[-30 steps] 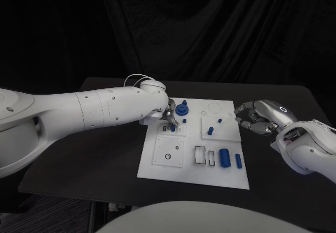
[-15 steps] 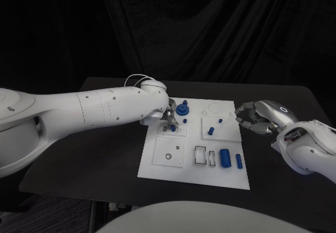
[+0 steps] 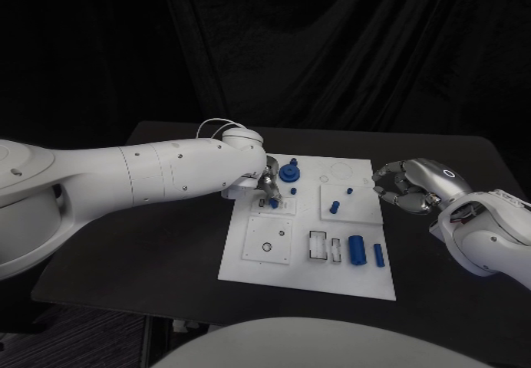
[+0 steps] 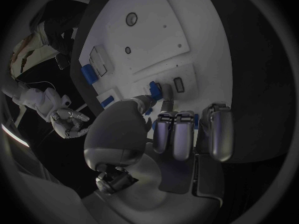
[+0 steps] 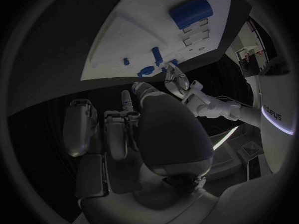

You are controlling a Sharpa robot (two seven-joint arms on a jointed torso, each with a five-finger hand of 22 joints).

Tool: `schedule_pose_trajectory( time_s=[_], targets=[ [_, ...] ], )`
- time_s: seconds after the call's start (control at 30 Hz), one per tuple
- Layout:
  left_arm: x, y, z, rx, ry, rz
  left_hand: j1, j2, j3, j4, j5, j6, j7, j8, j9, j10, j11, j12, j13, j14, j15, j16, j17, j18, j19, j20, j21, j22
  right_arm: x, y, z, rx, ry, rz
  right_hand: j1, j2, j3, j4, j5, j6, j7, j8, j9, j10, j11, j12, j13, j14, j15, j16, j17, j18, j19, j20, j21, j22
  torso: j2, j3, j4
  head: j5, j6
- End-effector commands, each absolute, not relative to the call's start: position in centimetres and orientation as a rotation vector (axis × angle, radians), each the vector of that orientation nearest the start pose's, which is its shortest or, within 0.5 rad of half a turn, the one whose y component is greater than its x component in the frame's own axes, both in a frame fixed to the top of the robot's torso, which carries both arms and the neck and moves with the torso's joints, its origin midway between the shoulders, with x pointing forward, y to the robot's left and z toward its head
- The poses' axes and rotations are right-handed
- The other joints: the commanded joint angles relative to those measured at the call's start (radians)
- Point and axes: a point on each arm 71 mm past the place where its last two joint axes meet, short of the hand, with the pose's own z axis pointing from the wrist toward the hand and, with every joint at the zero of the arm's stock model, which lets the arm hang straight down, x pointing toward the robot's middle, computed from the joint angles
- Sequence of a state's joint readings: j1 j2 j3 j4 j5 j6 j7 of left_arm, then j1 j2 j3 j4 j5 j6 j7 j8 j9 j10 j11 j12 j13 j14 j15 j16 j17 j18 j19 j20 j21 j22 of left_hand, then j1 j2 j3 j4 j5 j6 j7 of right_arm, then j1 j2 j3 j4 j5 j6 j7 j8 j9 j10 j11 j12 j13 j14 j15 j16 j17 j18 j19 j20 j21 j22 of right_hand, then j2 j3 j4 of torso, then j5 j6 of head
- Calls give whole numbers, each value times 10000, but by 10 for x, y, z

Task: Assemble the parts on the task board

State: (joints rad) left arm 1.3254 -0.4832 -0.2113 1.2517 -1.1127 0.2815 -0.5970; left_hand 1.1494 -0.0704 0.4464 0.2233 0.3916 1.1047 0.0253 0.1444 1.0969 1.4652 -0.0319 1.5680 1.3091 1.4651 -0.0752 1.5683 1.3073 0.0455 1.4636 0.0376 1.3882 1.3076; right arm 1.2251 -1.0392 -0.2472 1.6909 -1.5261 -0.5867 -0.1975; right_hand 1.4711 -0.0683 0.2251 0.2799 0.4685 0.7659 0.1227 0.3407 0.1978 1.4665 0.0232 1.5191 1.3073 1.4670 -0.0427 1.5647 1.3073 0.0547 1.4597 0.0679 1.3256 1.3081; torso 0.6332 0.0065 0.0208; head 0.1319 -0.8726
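Parts: a small blue peg is standing upright right at the left hand fingertips, which seem to be pinching it. Right hand, fingers curled on nothing, is hovering well apart beside the task board.

Both arms reach in over the table, each hand low.

The left arm stretches across from the left, its hand pointed downward with fingers held close together and the thumb curled alongside. The right arm bends in from the right, its hand held apart from the left one, fingers curled inward toward the palm, holding nothing.
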Motion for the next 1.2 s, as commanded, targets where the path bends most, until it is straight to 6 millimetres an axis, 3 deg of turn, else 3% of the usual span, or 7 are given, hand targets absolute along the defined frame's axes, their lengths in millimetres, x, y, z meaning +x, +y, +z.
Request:
schedule_pose_trajectory(
  time_s=[0.03, 0.6, 0.9, 1.2],
  targets=[
    [512, 119, -237, 1086, 24048, -2108, -58, -58, 148, -47, -1, 54, -27, 57, 46, 1056, -92, 28, 2617, 1057, -79, 25, 2635, -31, 177, -67, 73, 2074, 427, -257, -218, -798, 16037, 4988, -9, -80, 62, -17, 39, 29, 7, 34, -14, 539, 45, -35, 1972, 1010, 28, -29, 2540, 20, 61, -5, -60, 1874, 0, 2, 2, 2, 0],
    [503, 127, -229, -233, 22585, -3097, -234, -92, 331, -107, -168, 42, -20, 133, 143, 1056, -92, 28, 2617, 1057, -88, 25, 2635, -36, 194, -81, 91, 2079, 427, -259, -218, -749, 16033, 4921, -13, -105, 83, -17, 39, -17, 18, -4, -56, 519, 39, -56, 1950, 995, 29, -73, 2495, 36, 23, 1, -136, 1852, 2, -1, -1, -11, 0],
    [495, 139, -221, -1023, 21521, -3663, -428, -115, 407, -92, -542, 10, -13, 166, 192, 1056, -90, 28, 2617, 1057, -94, 25, 2635, -30, 194, -88, 64, 2069, 427, -260, -217, -722, 16003, 4901, -18, -116, 86, -15, 39, -33, 20, -16, -68, 517, 35, -57, 1949, 996, 26, -72, 2496, 37, 21, 2, -138, 1852, 28, 13, 21, 5, 0],
    [481, 147, -232, -1153, 20025, -3801, -537, -147, 379, -40, -500, 101, -44, 215, 210, 1056, -115, 28, 2617, 1057, -112, 25, 2635, -51, 253, -100, 158, 2098, 427, -260, -217, -720, 15965, 4911, -30, -131, 89, -10, 41, -57, 21, -34, -87, 511, 21, -63, 1941, 994, 21, -75, 2493, 39, 16, 1, -147, 1850, 24, 17, 25, -24, 0]
  ],
)
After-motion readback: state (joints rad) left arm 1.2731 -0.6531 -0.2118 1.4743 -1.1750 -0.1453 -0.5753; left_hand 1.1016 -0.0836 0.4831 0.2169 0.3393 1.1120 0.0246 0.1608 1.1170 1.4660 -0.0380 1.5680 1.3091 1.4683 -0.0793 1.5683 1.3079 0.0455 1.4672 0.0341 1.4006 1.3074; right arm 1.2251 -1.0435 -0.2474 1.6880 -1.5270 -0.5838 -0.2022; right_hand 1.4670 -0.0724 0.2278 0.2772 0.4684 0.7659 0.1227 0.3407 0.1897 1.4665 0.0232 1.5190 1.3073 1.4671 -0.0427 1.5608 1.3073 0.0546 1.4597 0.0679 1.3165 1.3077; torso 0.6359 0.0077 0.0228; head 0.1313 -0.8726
